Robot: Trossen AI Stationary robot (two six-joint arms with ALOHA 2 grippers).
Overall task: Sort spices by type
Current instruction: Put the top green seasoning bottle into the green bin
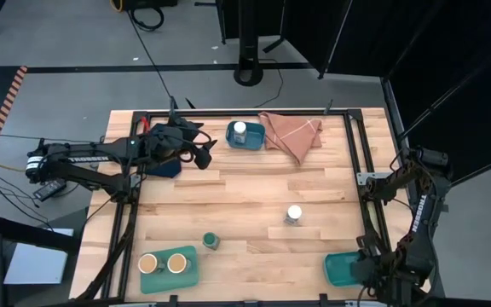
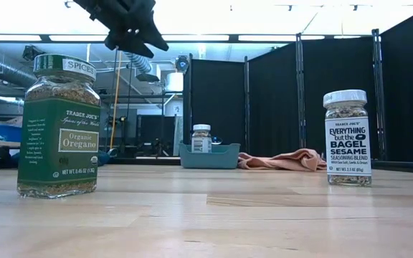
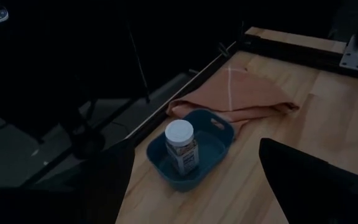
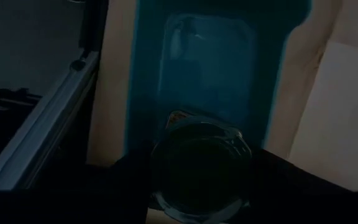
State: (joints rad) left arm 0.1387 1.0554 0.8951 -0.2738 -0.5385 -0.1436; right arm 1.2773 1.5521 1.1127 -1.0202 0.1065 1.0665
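My left gripper (image 1: 201, 153) hangs open above the table's far left, short of a blue tray (image 3: 218, 134) in which a white-lid jar (image 3: 181, 146) stands upright. A second white-lid jar (image 1: 293, 213) and a green-lid oregano jar (image 2: 57, 125) stand on the bare wood. Two tan-lid jars (image 1: 148, 263) (image 1: 176, 263) stand in the near-left teal tray (image 1: 190, 275). My right gripper (image 4: 199, 180) is over the near-right teal tray (image 1: 337, 266), shut on a dark-lidded jar (image 4: 197, 171) that the arm hides in the high view. My right gripper holds the dark-lidded jar by its sides, just under the lid (image 4: 166, 146), pinched between the two fingers (image 4: 135, 180). The fingers come from above, pointing down, and the jar stays upright over the teal tray's floor (image 4: 210, 68). Whether its base touches the tray I cannot tell.
An orange cloth (image 1: 292, 132) lies crumpled right of the blue tray at the far edge. A blue folded cloth (image 1: 167, 168) sits under my left arm. A black frame (image 1: 358, 162) runs along the table's sides. Open wood lies in the table's middle.
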